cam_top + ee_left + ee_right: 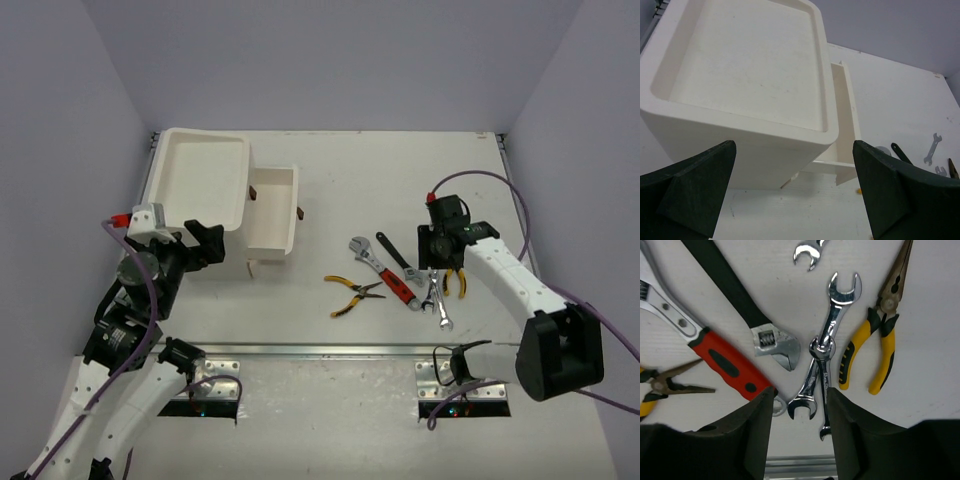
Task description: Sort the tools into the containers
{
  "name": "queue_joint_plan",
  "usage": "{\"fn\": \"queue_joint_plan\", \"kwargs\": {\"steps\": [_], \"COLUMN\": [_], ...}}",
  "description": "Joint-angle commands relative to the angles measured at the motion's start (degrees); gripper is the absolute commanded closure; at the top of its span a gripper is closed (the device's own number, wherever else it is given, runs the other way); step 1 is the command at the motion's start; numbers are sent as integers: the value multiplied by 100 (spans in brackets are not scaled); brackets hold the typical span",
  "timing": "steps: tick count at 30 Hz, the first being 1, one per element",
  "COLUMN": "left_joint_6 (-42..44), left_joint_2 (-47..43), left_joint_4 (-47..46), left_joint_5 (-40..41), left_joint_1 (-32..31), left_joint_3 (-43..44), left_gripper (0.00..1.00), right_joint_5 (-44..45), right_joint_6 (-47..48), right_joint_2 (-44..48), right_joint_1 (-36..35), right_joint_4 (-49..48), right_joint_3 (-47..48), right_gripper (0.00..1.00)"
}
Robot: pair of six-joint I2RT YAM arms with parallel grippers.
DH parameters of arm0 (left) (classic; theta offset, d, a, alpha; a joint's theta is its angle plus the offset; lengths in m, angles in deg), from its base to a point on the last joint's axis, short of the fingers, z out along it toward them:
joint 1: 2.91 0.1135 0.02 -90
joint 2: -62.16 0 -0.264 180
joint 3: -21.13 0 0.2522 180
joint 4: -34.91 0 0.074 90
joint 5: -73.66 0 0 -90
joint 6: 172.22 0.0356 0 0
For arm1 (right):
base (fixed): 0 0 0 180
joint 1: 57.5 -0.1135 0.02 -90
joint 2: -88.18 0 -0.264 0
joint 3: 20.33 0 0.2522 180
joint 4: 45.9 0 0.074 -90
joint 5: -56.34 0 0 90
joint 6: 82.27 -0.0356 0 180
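Silver spanners (823,345): stiff, slick, light steel, overlapping, so pinch across the shanks. Right hand (801,396) straddles them half-closed, grip unclear. Left hand (794,150) gapes wide.

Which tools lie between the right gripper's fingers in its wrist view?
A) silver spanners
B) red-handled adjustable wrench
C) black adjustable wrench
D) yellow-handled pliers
A: the silver spanners run down into the gap of the right gripper, while the yellow-handled pliers lie outside it.

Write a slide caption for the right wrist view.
Right gripper open over crossed silver spanners, beside yellow-handled pliers.
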Motion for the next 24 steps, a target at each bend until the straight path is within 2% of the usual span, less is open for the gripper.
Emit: {"fn": "queue_joint_plan", "kwargs": {"steps": [1,6,13,24], "left_joint_6": [109,153,142,139], "left_joint_2": [142,252,85,51], "left_joint_4": [-330,-361,-360,-354], "left_joint_5": [-220,-443,-416,-429], "left_joint_1": [63,54,39,36], "left_joint_3": [96,100,66,66], "left_gripper": [0,0,0,0], "right_joint_5": [257,232,-64,-378], "right_joint_6": [-139,-88,31,138], "right_joint_2": [-473,-1246,-1752,-2397], "right_joint_1": [49,232,575,986], "right_joint_4": [188,-47,-231,-335], "right_joint_3": [-319,-454,-449,-395], "right_gripper": [52,58,68,75]}}
